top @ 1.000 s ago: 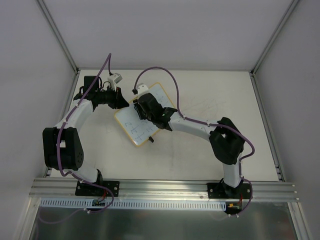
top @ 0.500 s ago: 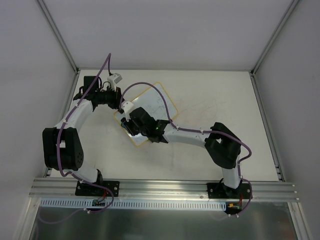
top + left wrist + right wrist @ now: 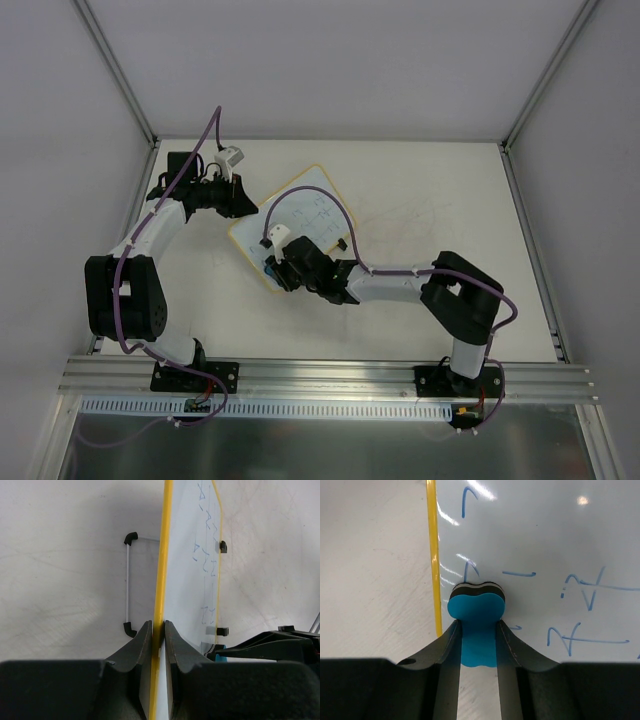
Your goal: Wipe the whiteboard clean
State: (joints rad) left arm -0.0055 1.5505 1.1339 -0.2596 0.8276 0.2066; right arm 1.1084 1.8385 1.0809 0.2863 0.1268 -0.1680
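The whiteboard (image 3: 305,215) lies tilted on the table, white with a thin yellow rim and blue scribbles. My left gripper (image 3: 243,205) is shut on its upper left rim; in the left wrist view (image 3: 159,630) the jaws pinch the yellow edge (image 3: 162,570). My right gripper (image 3: 275,272) is shut on the blue eraser (image 3: 476,611) and presses it on the board's near corner, beside the yellow rim (image 3: 434,560). Blue marks (image 3: 590,587) remain on the board (image 3: 545,535) to the right of the eraser.
The board's wire stand (image 3: 128,582) with black ends shows behind the board in the left wrist view. Two small black tabs (image 3: 223,546) sit on the far edge. Grey walls and metal posts (image 3: 120,75) enclose the table.
My right gripper has swept the eraser from the board's upper middle down toward its near lower corner. The left gripper has kept its hold on the rim.
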